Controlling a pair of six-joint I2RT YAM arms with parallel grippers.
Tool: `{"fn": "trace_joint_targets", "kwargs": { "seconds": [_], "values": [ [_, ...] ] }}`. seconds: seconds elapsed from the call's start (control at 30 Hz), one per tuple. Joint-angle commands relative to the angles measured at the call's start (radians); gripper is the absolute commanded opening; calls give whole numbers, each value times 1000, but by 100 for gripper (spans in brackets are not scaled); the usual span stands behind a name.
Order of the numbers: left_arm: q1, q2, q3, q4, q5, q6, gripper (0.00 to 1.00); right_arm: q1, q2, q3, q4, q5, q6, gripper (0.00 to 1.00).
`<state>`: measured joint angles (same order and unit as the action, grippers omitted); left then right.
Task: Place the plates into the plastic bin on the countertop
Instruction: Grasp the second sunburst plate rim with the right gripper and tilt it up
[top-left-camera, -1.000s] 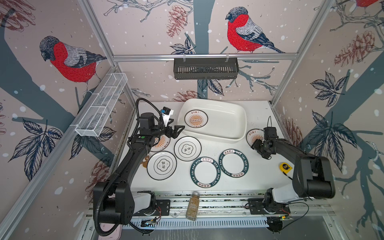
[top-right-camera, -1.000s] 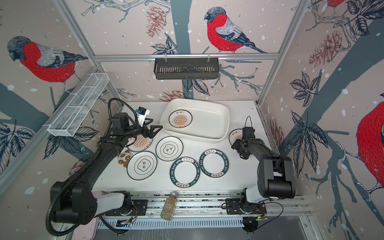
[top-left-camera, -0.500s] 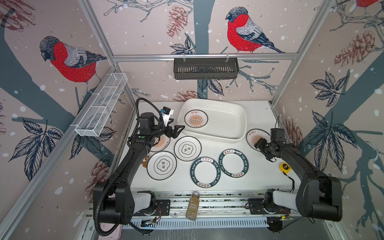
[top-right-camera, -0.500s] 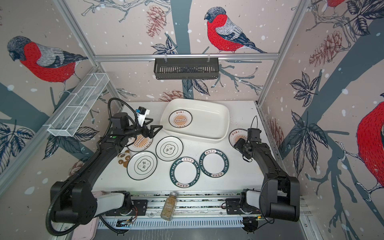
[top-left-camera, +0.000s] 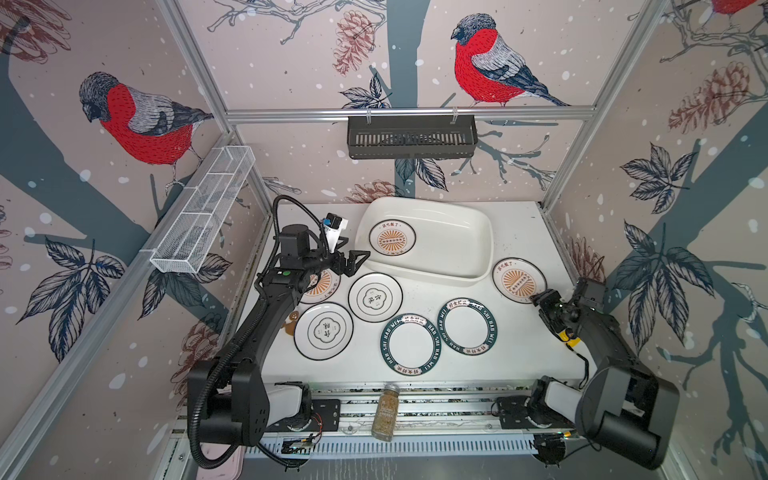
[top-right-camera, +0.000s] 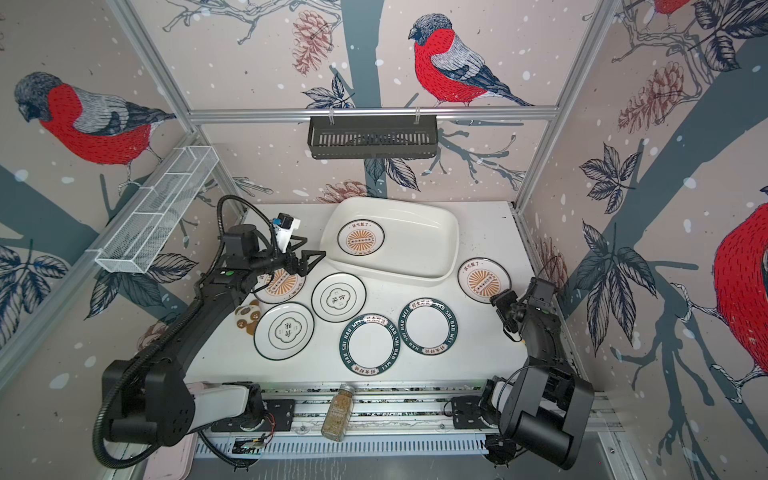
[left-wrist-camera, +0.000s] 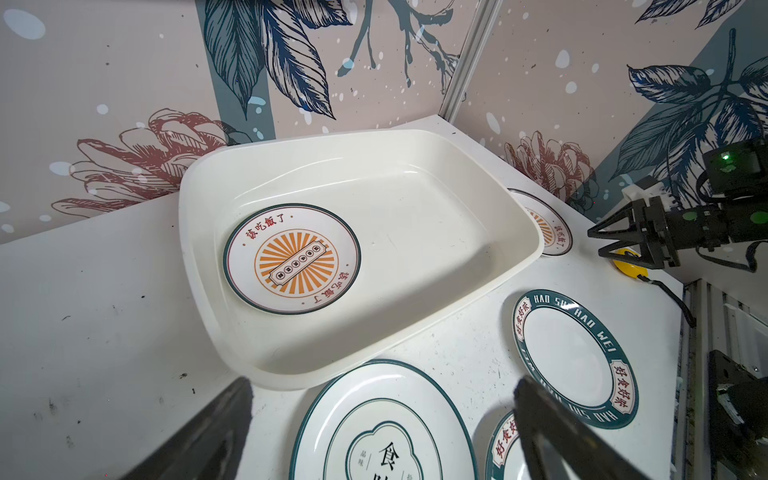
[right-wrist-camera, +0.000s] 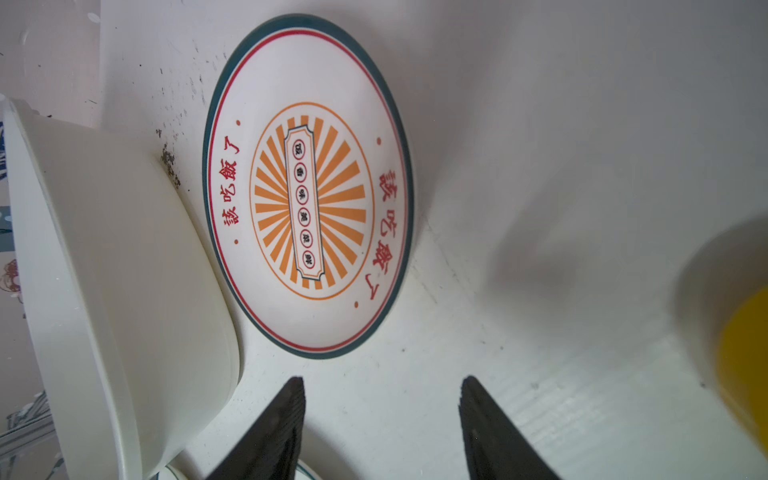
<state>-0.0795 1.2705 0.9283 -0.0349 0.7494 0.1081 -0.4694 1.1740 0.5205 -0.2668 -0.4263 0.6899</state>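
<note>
The plastic bin (top-left-camera: 457, 232) sits at the back of the countertop (top-left-camera: 519, 357) with one sunburst plate (top-left-camera: 392, 237) inside. In front lie two flower-emblem plates (top-left-camera: 375, 297), two green-rimmed plates (top-left-camera: 411, 344) and a sunburst plate (top-left-camera: 324, 286) partly under my left arm. Another sunburst plate (top-left-camera: 519, 281) lies right of the bin. My left gripper (top-left-camera: 357, 259) hovers open and empty at the bin's near left corner (left-wrist-camera: 266, 365). My right gripper (right-wrist-camera: 382, 380) is open and empty, its tips just short of the right sunburst plate (right-wrist-camera: 307, 187).
A brown coaster (top-right-camera: 247, 316) lies by the left arm. A yellow object (top-left-camera: 571, 338) sits under the right arm. A spice jar (top-left-camera: 384, 415) stands on the front rails. A black basket (top-left-camera: 411, 137) and a wire rack (top-left-camera: 203, 216) hang on the walls.
My right gripper has drawn back from over the right sunburst plate toward the front right, and its jaws have narrowed a little. The left arm has not moved.
</note>
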Motion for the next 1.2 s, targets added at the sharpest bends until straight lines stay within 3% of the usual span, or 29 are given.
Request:
{"fn": "trace_joint_targets", "kwargs": {
  "seconds": [0.0,0.57,1.17],
  "values": [
    [-1,-4,7,26,22,4,97,-33,26,-27,98,-101,16,58],
    [-2,1,3,33,19,-1,97,-61,183,-112,356,-205,84,44],
    [-2,-3,1,33,18,2,97,-61,297,-111,504,-200,147,33]
  ]
}}
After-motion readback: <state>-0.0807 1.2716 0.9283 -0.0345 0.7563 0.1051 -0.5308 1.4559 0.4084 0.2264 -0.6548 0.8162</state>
